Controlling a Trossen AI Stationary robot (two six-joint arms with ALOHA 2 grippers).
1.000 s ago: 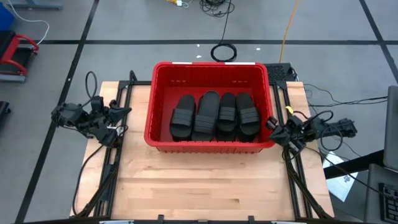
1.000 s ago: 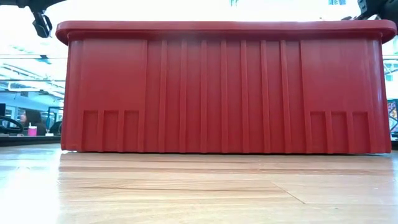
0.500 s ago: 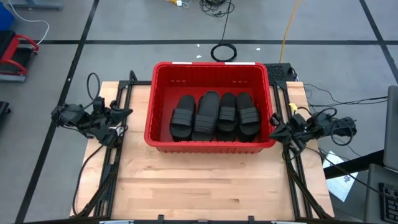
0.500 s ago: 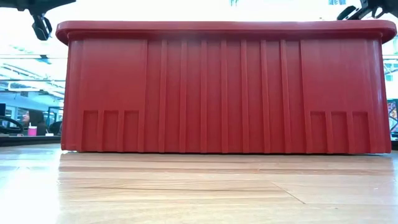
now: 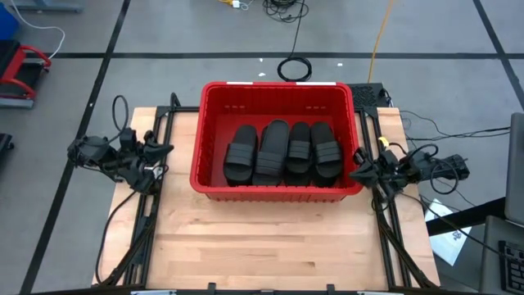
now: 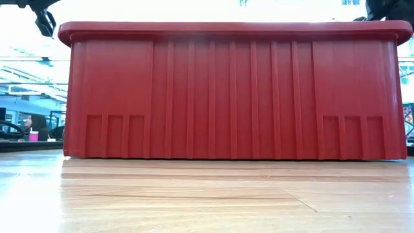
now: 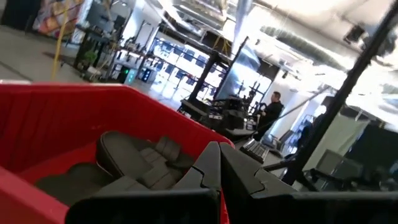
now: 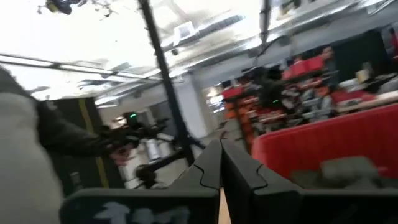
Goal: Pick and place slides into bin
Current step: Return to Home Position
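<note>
A large rectangular red bin (image 5: pixel 278 88) of moulded plastic is set on a pale, wood-grained surface (image 5: pixel 270 246), toward the far edge and between the two arms. From table height, its long near wall is seen as ribbed and glossy. The wall is crossed by upright ribs and topped by a thick rolled rim, with three short recessed panels low down near each corner.

Inside the bin, four matte black rubber slides (image 5: pixel 282 153) are laid side by side in one row. They lie lengthwise with their edges touching and are gathered toward the near wall. Wide ribbed straps are visible on the outer ones. Whether more slides lie under this row cannot be told.

The left gripper (image 5: pixel 166 148) is held outside the bin's left wall, clearly apart from it, over the left edge of the surface. In the left wrist view, its dark angular fingers (image 7: pixel 208 167) are pressed together with nothing between them.

The right gripper (image 5: pixel 357 170) is held just beside the bin's right rim, near the near-right corner. Contact with the rim cannot be judged. In the right wrist view, its fingers (image 8: pixel 209 163) are likewise closed on each other and hold nothing.
</note>
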